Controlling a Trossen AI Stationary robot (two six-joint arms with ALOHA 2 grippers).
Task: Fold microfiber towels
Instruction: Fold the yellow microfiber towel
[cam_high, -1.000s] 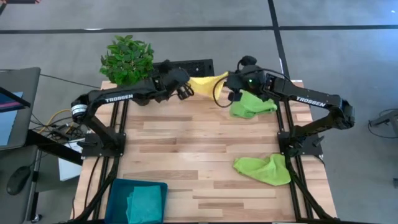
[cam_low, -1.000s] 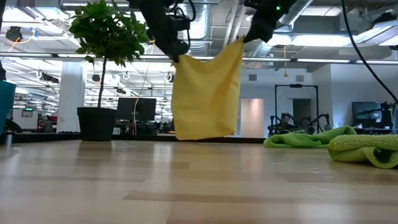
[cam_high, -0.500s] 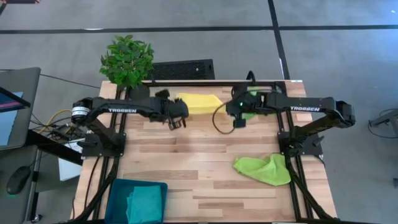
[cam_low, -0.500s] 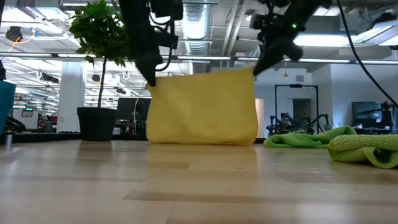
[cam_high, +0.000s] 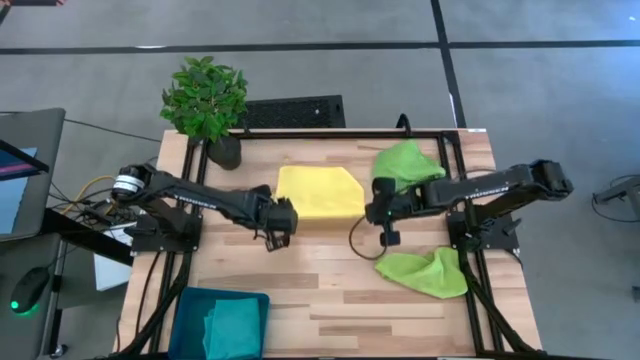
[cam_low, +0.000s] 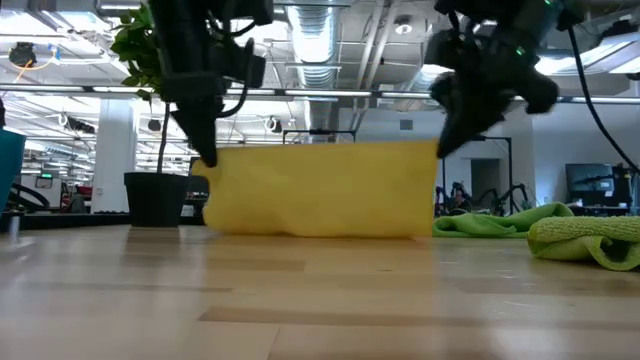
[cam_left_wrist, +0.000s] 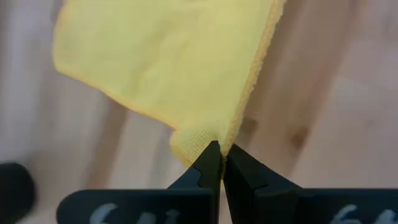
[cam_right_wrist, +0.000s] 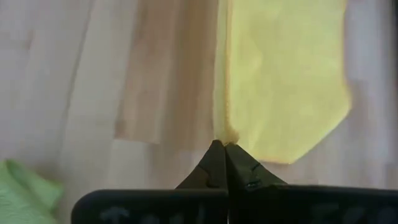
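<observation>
Yellow towel (cam_high: 318, 192) is stretched between the two arms over the middle of the desk (cam_high: 300, 290), far edge already touching the wood; left end effector (cam_high: 277, 221) is pinched tight on one near corner, right end effector (cam_high: 384, 214) clamped on the other. It's limp, light cloth, so it'll sag and crease anywhere unsupported; corners are the right place to grab. Two lime towels (cam_high: 425, 271) sit beside the right arm.

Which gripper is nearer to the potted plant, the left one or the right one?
Left. The left gripper holds the yellow towel at the corner on the potted plant's side; the right gripper holds the opposite corner, farther away.
</observation>
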